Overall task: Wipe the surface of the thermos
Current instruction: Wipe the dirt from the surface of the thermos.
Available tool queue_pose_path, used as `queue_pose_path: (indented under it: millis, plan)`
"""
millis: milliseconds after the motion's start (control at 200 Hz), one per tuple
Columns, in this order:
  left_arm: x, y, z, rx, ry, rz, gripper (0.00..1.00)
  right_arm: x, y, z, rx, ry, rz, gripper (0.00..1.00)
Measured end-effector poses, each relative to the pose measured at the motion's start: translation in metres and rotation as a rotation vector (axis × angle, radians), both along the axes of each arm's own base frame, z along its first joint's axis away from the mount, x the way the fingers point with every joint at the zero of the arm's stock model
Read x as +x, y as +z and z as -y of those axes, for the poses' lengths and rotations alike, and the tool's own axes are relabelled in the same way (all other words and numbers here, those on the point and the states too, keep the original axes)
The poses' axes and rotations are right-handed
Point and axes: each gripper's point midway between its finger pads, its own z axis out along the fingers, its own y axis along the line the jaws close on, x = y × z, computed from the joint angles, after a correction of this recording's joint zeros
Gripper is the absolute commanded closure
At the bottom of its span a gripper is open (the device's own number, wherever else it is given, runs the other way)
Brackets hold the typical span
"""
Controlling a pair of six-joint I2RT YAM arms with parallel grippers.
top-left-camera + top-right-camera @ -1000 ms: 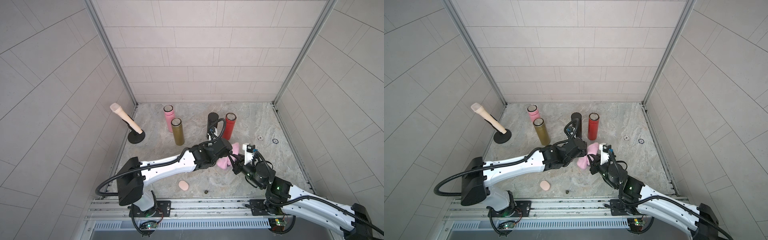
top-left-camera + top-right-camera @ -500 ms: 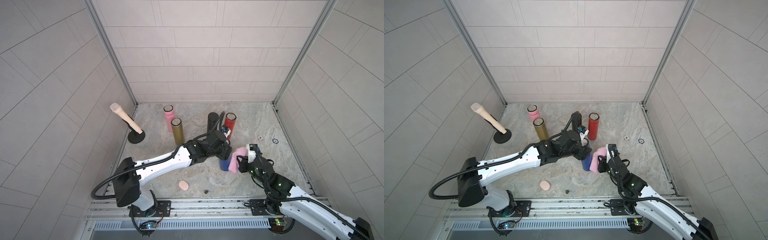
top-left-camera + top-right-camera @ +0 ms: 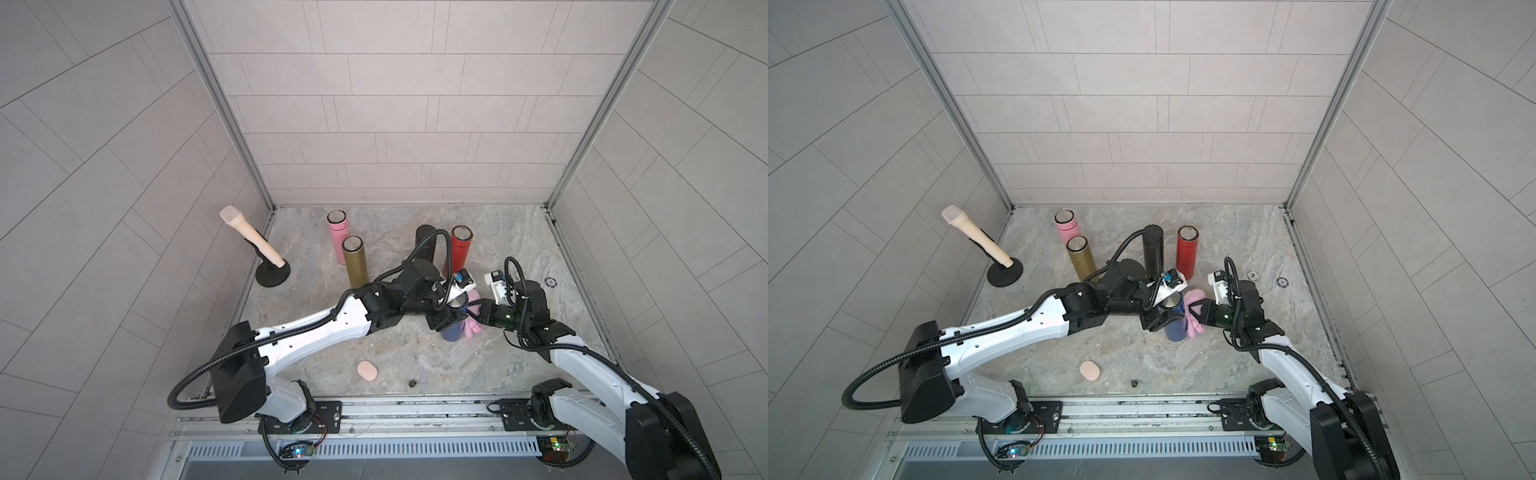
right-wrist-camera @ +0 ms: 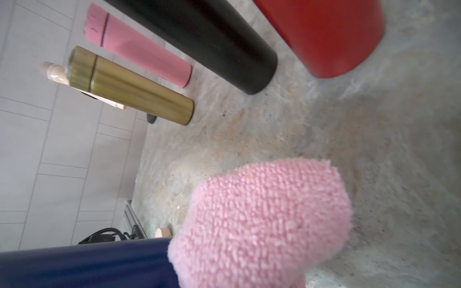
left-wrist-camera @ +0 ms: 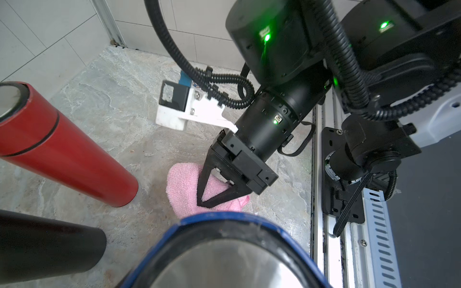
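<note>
Upright on marbled tabletop [image 3: 519, 232]: pink flask [image 3: 337, 232], gold flask [image 3: 355, 264], black flask [image 3: 424, 245], red flask [image 3: 457, 253]; leaning beige-handled plunger [image 3: 253, 245]; peach oval pad [image 3: 367, 370]; dark pellet [image 3: 412, 383].

Each of the 2 arms, left arm [image 3: 316, 332] and right arm [image 3: 598, 372], has white shells on its long links and black joint housings. Black corrugated cable [image 5: 229, 79] loops alongside. Green LEDs [image 5: 267, 37] glow on the right arm's black cylinders. Its camera mount [image 5: 174, 117] is white, fixed with screws. The right gripper [image 5: 199, 204] has black wedge fingers.
</note>
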Motion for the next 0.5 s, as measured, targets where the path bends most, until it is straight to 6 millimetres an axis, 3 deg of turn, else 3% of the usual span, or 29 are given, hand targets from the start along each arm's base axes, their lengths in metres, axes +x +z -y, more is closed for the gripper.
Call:
queue_pose_path:
  millis: [75,190,320,405,495]
  plan:
    - [0.001,-0.008,0.003,0.009,-0.008,-0.01,1.0,0.001,0.022,-0.004,0.034,0.018,0.042,1.0]
    - [0.006,-0.023,0.009,0.022,-0.012,-0.023,1.0,0.004,0.072,-0.009,0.087,0.037,0.146,1.0]
    - [0.012,-0.028,0.013,0.017,0.004,-0.013,1.0,0.004,0.115,-0.01,0.125,0.04,0.227,1.0]
    - [0.017,-0.029,0.013,0.016,0.033,-0.004,1.0,0.003,0.124,-0.01,0.135,0.039,0.253,1.0]
    - [0.021,-0.033,0.01,0.028,0.07,-0.002,1.0,0.002,0.111,-0.009,0.126,0.023,0.242,1.0]
